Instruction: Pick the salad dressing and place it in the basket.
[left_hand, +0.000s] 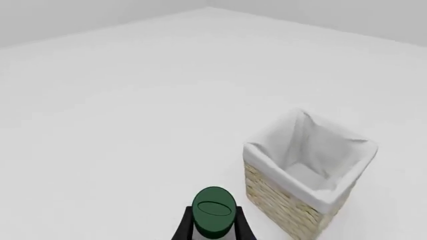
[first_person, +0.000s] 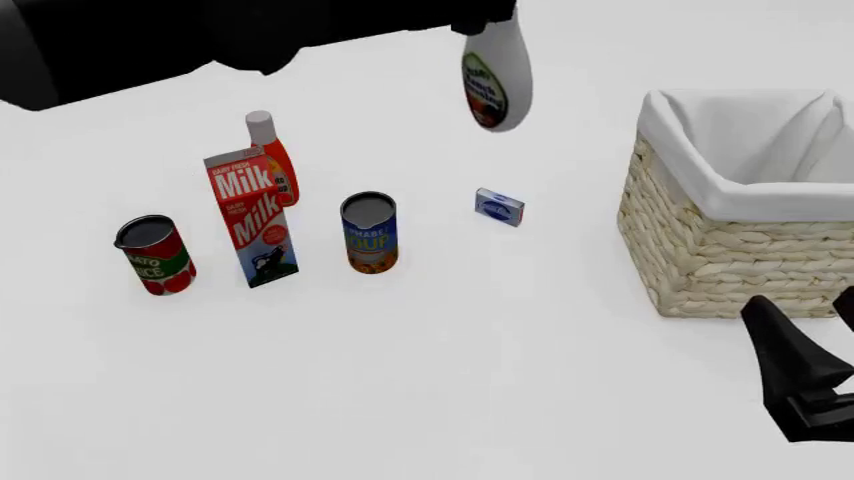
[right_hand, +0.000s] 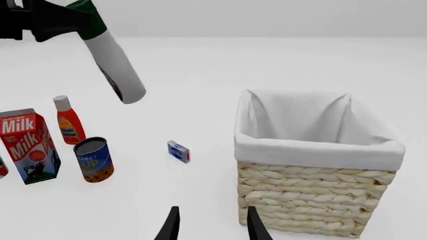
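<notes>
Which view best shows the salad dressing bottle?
The right wrist view: the salad dressing hangs tilted from the left gripper, cap included. Front view cuts off its cap; left wrist view shows only the cap.

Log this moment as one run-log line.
phase: carry | left gripper: shut on salad dressing, lifted clear of table, not yet over basket | right gripper: open, idle near basket | basket: empty

The front view looks down from high behind the arms; both wrist views look forward, and all three share the basket (first_person: 727, 250) (left_hand: 303, 172) (right_hand: 313, 165).
</notes>
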